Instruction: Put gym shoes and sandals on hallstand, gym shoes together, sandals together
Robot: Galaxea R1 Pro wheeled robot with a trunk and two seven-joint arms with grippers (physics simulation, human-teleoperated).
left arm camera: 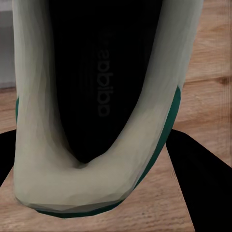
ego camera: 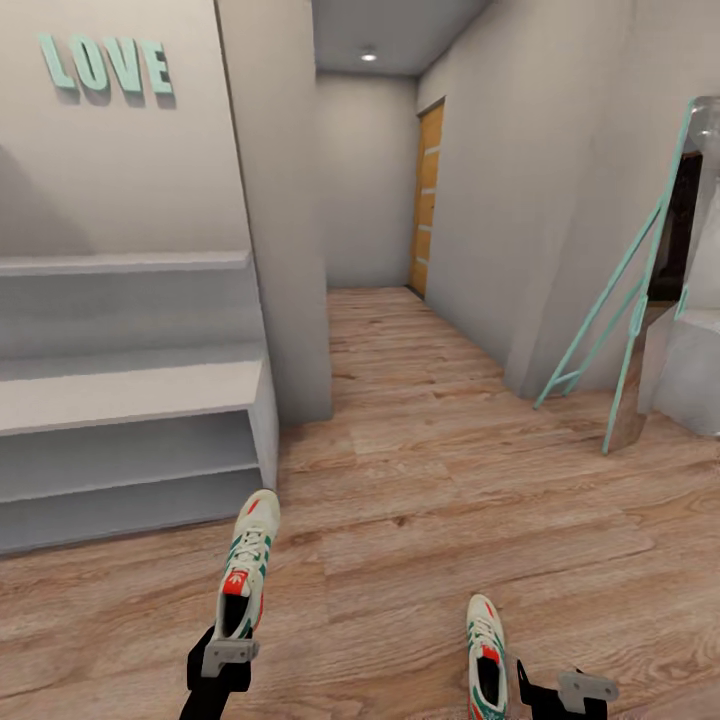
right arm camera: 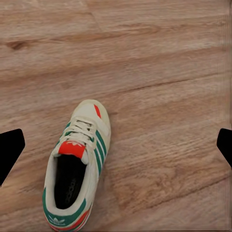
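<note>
Left gripper (ego camera: 228, 655) clamped on heel of one shoe (ego camera: 247, 565), toe pointed ahead toward rack (ego camera: 130, 390). From left wrist: dark fingers (left arm camera: 203, 179) on either side of cream heel (left arm camera: 72, 188), green trim along the sole edge; contact presumably at heel walls, though pads hidden by the shoe. Held shoe apparently clear of floor (ego camera: 450, 480), just short of rack's lower tiers.

Right gripper (ego camera: 555, 690) spread wide, holding nothing, beside second shoe (ego camera: 486, 660). From right wrist: second shoe (right arm camera: 77, 164) flat on planks, upright, between the two fingertips (right arm camera: 9, 150) and well apart from both. Rack bench and tiers bare where visible.
</note>
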